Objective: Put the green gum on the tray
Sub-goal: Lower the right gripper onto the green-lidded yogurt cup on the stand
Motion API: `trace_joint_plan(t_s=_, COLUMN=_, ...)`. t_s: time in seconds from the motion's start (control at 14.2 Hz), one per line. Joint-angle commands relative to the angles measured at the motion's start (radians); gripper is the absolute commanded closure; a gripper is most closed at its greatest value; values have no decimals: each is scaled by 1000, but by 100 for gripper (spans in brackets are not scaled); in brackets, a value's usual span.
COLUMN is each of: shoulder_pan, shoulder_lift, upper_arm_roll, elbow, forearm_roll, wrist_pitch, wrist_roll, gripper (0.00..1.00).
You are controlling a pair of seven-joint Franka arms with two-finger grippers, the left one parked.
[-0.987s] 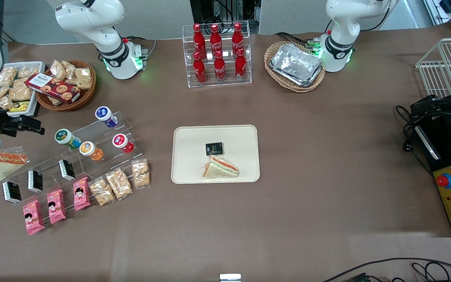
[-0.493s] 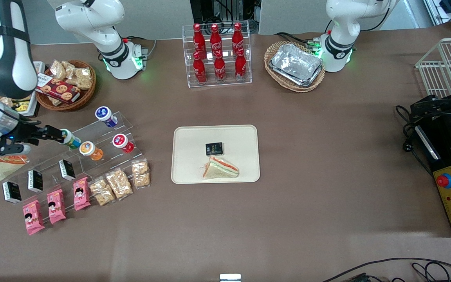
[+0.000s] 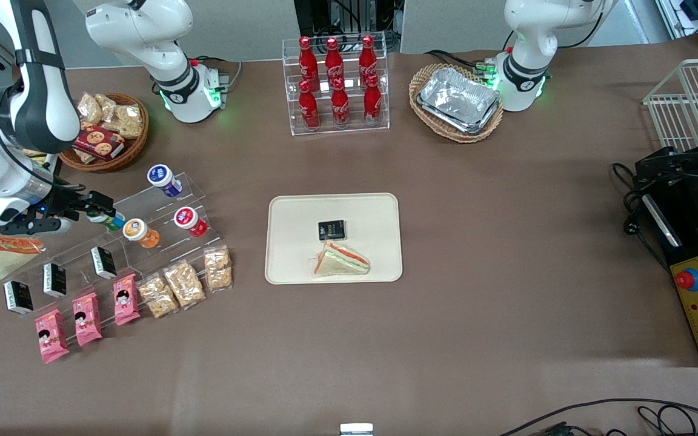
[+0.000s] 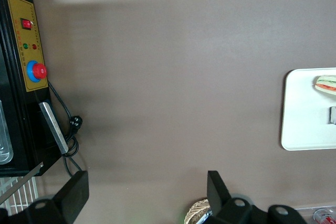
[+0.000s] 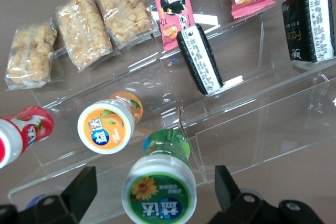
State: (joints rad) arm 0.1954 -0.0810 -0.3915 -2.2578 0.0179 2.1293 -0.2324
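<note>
My tool is spread wide around the green gum, one finger on either side and neither yet touching it. The gum lies on the clear stepped rack toward the working arm's end of the table, just beside the orange canister. The tray sits well apart, mid-table, carrying a sandwich.

The front view looks steeply down over the whole table. The right wrist view hangs close above the green gum between the gripper fingers. The left wrist view looks down on bare tabletop, sharing the tray with the front view.
</note>
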Motion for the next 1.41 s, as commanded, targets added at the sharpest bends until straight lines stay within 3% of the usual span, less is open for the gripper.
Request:
trace_joint_plan(t_s=0.0, shoulder_pan=1, shoulder_lift=-31, upper_arm_roll=0, elbow=-49, forearm_roll=-9, wrist_pitch=52, wrist_roll=-7, gripper=3)
trace_joint_plan(t_s=0.07, shoulder_pan=1, shoulder_lift=-29, upper_arm_roll=0, elbow=-52, forearm_roll=-9, wrist_pitch=57, wrist_roll=-8, gripper=12)
trace_joint_plan(t_s=0.21, shoulder_pan=1, shoulder_lift=-31, upper_arm_roll=2, elbow=-52, forearm_roll=-9, wrist_pitch=57, wrist_roll=-36, gripper=43)
trace_joint_plan(t_s=0.49, shoulder_pan=-1, shoulder_lift=-34, upper_arm_roll=0, elbow=-49, forearm_roll=-9, wrist_pitch=49, wrist_roll=-68, gripper=82)
trace_joint_plan(t_s=0.78, shoulder_pan=1, shoulder_lift=-40, upper_arm_roll=3, elbow=-5, forearm_roll=-9, wrist_pitch=-15, wrist_roll=-82, gripper=93)
trace_joint_plan(t_s=1.13, shoulder_pan=12, shoulder_lift=-20, upper_arm_roll=10, elbow=147, forearm_roll=-7, wrist_pitch=-155, wrist_roll=-67, gripper=94)
trace_joint_plan(t_s=1.34, shoulder_pan=13, shoulder_lift=4, upper_arm_roll=10, elbow=292, forearm_roll=2, wrist_pitch=-319, wrist_roll=-68, gripper=95)
